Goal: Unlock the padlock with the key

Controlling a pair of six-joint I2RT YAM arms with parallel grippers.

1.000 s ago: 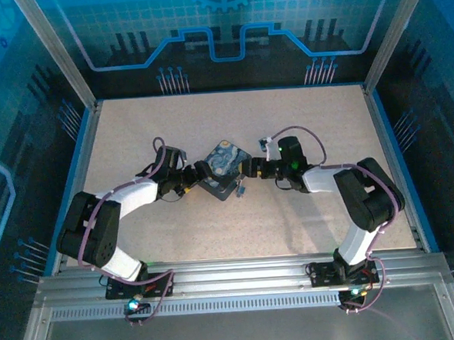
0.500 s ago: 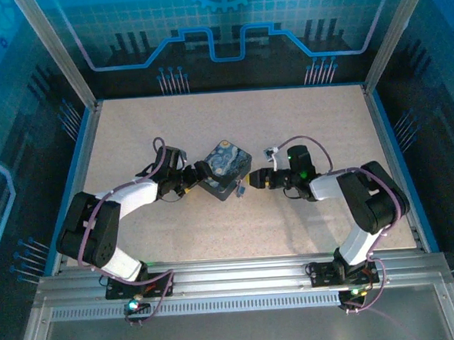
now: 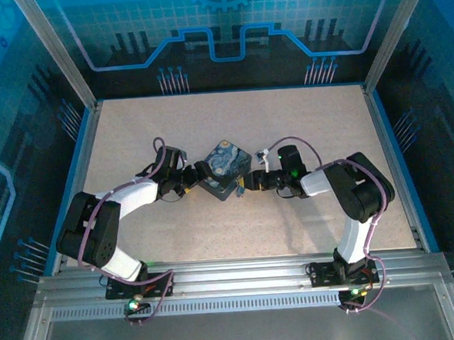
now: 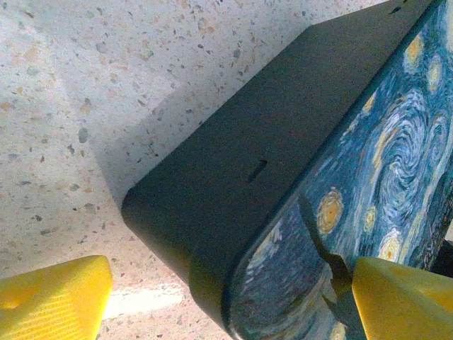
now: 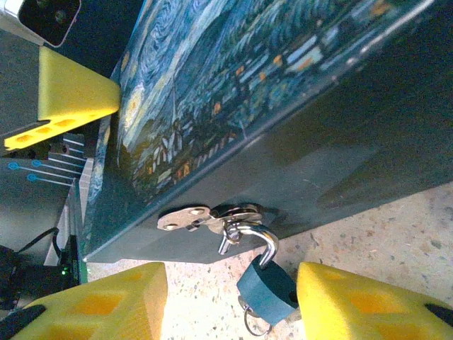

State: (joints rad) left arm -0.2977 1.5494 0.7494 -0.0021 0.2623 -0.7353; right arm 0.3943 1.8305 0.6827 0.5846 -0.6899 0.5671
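Beside tin [image 5: 283,106], right pincer [image 5: 233,306] low, spread astride hanging padlock [image 5: 267,289].

padlock [image 5: 267,287] hung between right gripper [image 5: 228,280] jaws, under hasp [image 5: 205,216] | tin [image 5: 283,106] ahead of them | tin corner sat between left gripper [image 4: 226,287] jaws

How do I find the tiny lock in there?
Look at the dark-blue starry tin in the middle of the table. On its dark side wall sits a silver hasp, and the padlock hangs from it. It is the small bluish block with a shiny curved hook on top.
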